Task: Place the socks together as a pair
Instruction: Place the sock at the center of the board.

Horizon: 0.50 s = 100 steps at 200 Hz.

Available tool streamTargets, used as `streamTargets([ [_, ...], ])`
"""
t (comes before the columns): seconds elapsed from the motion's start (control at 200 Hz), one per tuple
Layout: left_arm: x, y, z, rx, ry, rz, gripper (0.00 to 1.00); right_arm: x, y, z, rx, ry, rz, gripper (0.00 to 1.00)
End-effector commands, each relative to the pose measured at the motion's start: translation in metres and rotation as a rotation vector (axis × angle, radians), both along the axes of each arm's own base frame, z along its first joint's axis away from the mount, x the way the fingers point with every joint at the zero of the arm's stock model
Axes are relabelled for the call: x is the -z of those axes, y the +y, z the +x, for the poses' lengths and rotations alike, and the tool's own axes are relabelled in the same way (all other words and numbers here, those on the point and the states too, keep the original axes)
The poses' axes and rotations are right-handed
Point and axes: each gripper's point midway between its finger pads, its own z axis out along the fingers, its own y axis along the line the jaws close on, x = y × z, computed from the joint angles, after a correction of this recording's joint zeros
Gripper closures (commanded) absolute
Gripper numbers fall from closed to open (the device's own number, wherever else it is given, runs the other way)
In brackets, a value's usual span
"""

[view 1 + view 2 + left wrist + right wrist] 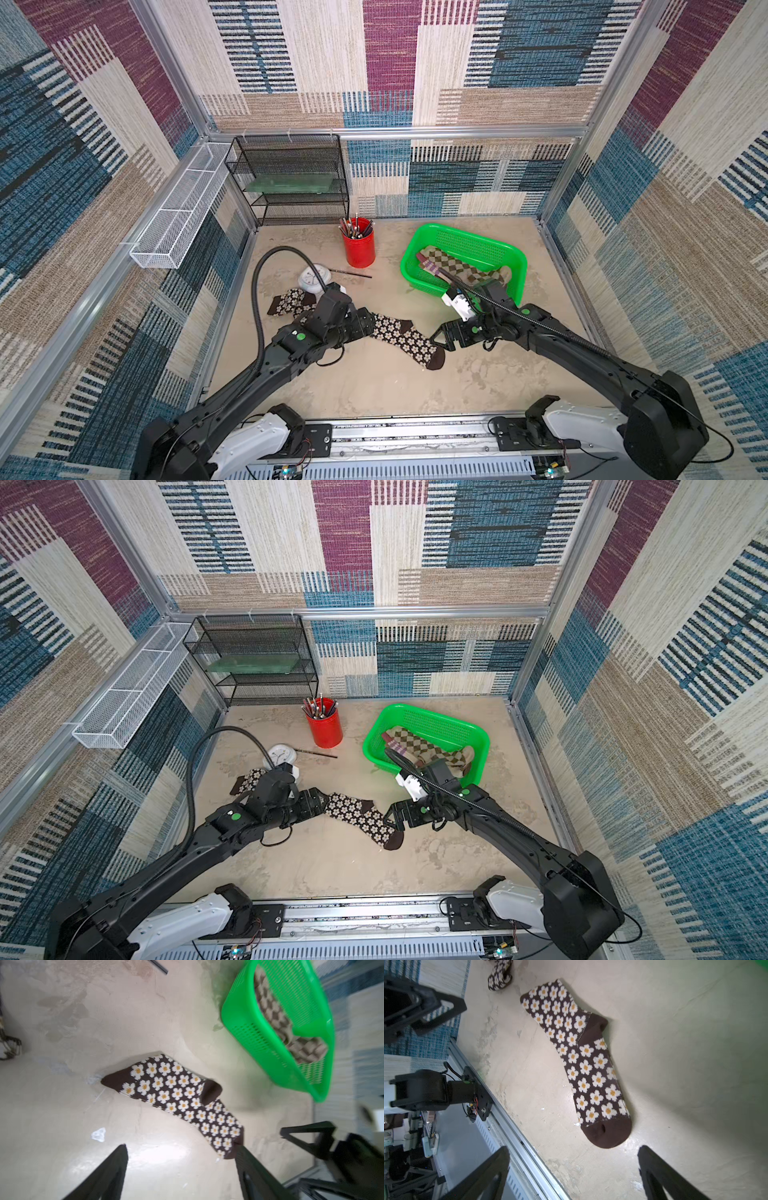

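Table point(374, 386) carries green basket point(473, 243) at center right in both top views, with argyle socks point(457, 266) inside. Flower sock point(405, 338) lies flat mid-frame, long axis diagonal, cuff upper left, toe lower right. Second flower sock point(291, 301) lies crumpled at left. Red cup point(359, 251) holds pens. Left end effector point(181, 1147) and right end effector point(574, 1148) are both spread wide, holding nothing.

Tabletop point(374, 386): flowered socks point(405, 338), basket point(457, 232), cup point(359, 249)

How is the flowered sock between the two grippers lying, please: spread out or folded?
Spread out: the flowered sock lies flat at full length on the table, cuff, heel and toe all showing, with no fold.
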Motion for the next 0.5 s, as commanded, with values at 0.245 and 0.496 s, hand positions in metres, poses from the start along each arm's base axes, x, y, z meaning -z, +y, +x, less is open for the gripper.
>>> streamTargets([
  [0.245, 0.032, 0.002, 0.006, 0.603, -0.116, 0.47, 0.24, 0.034, 0.009, -0.007, -0.025, -0.035, -0.2, 0.0],
  [0.496, 0.036, 0.021, 0.006, 0.876, -0.313, 0.696, 0.16, 0.054, 0.017, -0.014, -0.035, 0.02, -0.249, 0.02],
])
